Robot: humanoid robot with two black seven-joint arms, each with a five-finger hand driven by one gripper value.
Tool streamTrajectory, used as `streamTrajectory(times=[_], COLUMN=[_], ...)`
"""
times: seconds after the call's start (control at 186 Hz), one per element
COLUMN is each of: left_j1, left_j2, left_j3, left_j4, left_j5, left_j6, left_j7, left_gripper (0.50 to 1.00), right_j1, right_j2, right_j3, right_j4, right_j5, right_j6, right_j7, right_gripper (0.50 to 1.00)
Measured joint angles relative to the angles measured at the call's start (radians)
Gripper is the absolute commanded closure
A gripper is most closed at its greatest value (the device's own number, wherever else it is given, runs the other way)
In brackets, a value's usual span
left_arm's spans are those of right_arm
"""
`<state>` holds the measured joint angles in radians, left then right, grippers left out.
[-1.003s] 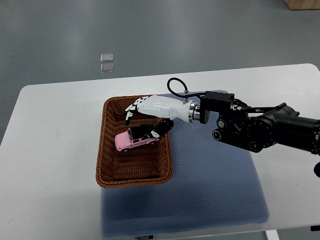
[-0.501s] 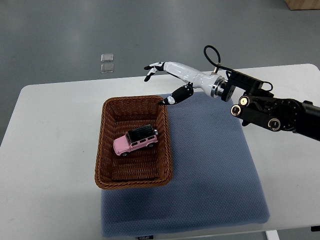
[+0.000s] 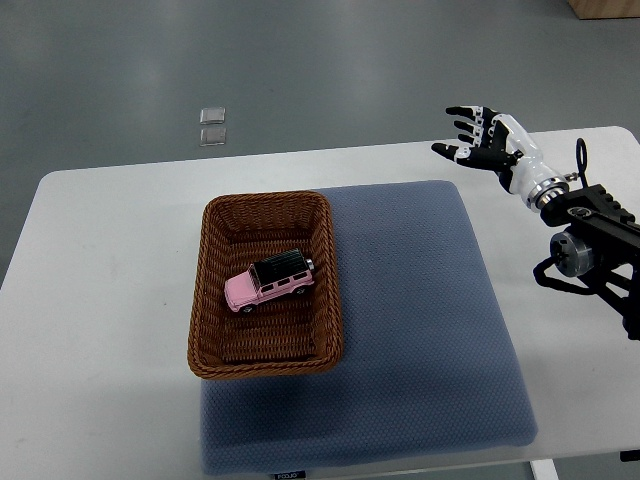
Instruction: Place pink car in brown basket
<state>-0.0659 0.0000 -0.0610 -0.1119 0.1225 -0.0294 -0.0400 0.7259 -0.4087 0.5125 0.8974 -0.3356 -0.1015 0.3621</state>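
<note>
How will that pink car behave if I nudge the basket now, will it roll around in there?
Probably a little. The pink car sits upright on its wheels, so it could roll along its length. The brown basket has a ribbed woven floor and raised walls, which should slow and contain it. It looks small, rigid and light, unlikely to tip. The right hand is open and well clear.

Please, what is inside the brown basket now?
Inside the brown basket only the pink car can be seen, standing on its wheels on the woven bottom. The patch of bottom under the car is covered. The right hand is far away, open.
</note>
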Motion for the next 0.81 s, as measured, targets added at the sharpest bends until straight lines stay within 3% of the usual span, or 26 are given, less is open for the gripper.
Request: streamTrajectory(times=[0.275, 0.814], left_j1=[0.000, 0.000], left_j2=[0.000, 0.000], left_j3=[0.000, 0.000], left_j4=[0.000, -0.002], left_j5=[0.000, 0.000], left_j6=[0.000, 0.000], left_j7=[0.000, 0.000], left_gripper=[0.500, 0.500], right_j1=[-0.041, -0.053], right_j2=[-0.013, 0.007], right_j3=[0.003, 0.065], right_j4=[0.002, -0.013], right_j5=[0.185, 0.204], right_j6=[0.108, 0.110], right_j7=[0.000, 0.013], right_gripper=[0.597, 0.585])
